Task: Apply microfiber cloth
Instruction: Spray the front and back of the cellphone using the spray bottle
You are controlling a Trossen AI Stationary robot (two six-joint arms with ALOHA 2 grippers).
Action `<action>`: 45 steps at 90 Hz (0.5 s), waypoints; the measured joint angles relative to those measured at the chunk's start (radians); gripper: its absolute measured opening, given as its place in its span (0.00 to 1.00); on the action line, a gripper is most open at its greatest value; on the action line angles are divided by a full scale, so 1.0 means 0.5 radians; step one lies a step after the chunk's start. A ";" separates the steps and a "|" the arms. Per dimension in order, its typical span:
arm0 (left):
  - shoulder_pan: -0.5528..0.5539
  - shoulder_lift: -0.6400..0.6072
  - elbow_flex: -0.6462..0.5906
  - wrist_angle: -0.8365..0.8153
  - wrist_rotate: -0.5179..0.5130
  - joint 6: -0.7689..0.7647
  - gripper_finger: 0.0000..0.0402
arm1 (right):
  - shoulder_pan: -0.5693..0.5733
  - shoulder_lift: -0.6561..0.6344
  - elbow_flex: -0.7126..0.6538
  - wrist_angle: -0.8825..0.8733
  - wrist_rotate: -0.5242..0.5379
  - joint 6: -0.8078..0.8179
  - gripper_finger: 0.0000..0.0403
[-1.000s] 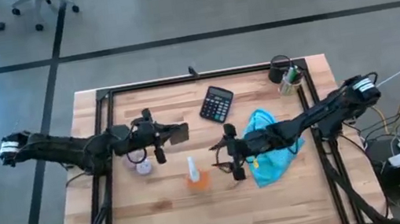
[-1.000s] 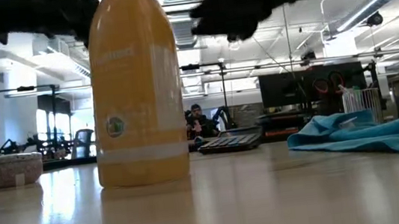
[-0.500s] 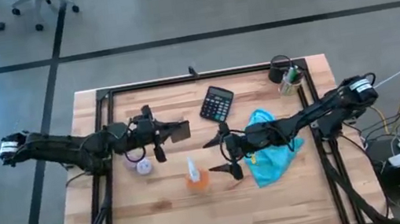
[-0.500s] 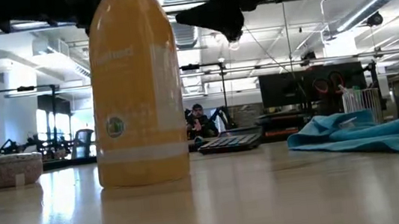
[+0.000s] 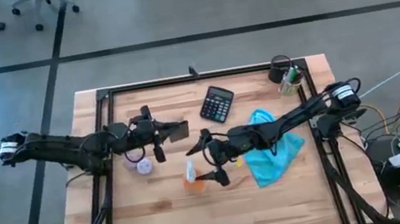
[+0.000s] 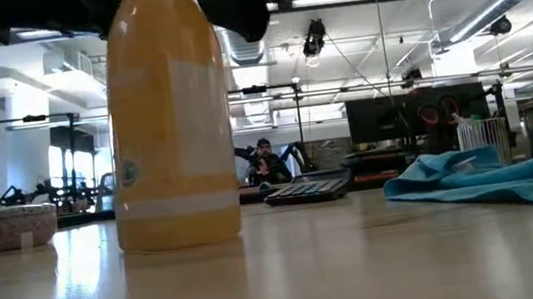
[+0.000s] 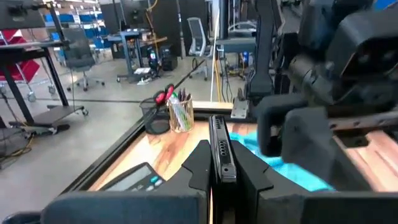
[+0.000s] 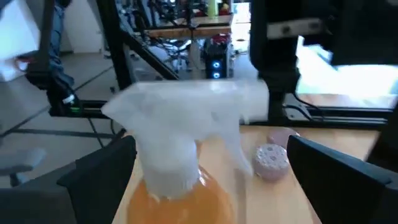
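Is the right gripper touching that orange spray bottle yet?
Touching. The right wrist view shows the open right gripper with a finger on either side of the spray bottle, a gap showing only on the right.

Right gripper (image 5: 207, 158) at table centre, jaws spread wide; left gripper (image 5: 183, 131) nearby, jaws closed.
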 joint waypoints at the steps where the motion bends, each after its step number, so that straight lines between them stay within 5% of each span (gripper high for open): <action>1: 0.000 -0.003 0.000 -0.008 0.000 0.000 0.03 | 0.000 0.004 0.008 -0.018 -0.001 0.000 0.98; 21: 0.000 -0.137 -0.003 -0.113 -0.001 0.009 0.03 | 0.015 0.093 0.169 -0.229 0.037 0.009 0.98; 45: 0.000 -0.274 -0.003 -0.226 0.005 -0.009 0.03 | 0.119 0.091 0.205 -0.346 0.467 -0.089 0.98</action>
